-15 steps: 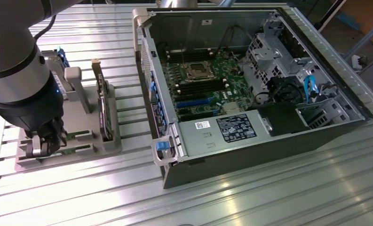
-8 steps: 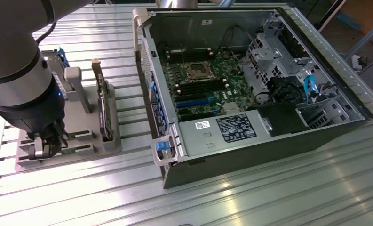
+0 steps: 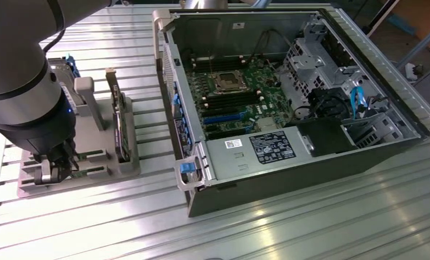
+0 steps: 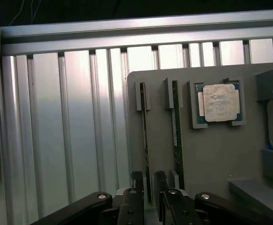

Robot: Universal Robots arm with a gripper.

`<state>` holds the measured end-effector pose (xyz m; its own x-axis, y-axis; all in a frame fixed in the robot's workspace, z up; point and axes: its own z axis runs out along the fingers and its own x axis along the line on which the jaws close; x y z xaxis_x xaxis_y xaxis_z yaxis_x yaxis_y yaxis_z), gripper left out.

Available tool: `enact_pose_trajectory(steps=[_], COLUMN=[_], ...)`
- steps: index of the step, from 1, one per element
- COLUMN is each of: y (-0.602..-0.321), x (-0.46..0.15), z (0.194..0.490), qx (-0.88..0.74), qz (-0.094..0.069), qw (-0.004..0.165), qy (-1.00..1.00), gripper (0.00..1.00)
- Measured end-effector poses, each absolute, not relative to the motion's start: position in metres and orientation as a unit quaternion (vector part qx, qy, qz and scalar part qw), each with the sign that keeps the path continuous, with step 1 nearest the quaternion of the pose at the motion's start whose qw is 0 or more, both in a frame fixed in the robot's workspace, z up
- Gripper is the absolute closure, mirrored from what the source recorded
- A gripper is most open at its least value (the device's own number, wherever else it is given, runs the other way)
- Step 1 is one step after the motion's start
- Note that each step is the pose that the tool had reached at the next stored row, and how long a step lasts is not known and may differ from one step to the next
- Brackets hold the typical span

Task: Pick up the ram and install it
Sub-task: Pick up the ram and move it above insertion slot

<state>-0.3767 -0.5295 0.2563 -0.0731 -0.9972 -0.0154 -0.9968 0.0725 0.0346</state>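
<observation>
Gripper [image 4: 148,182] is positioned low over the grey plastic parts holder [image 4: 211,154]. Its black fingers [image 4: 136,183] are held apart, straddling one end of the thin green ram stick [image 4: 145,126], which is seated edge-up in its slot. Contact appears not to be made. An identical twin stick [image 4: 177,126] is slotted just beside.
</observation>
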Motion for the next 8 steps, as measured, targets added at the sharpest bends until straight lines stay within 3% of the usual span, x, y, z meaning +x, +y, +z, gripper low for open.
enact_pose_trajectory(steps=[8], y=[-0.5313], x=[-0.3769], z=[0.2525], qx=[0.681], qz=[-0.018], qw=[0.006], qy=[-0.732], gripper=[0.76])
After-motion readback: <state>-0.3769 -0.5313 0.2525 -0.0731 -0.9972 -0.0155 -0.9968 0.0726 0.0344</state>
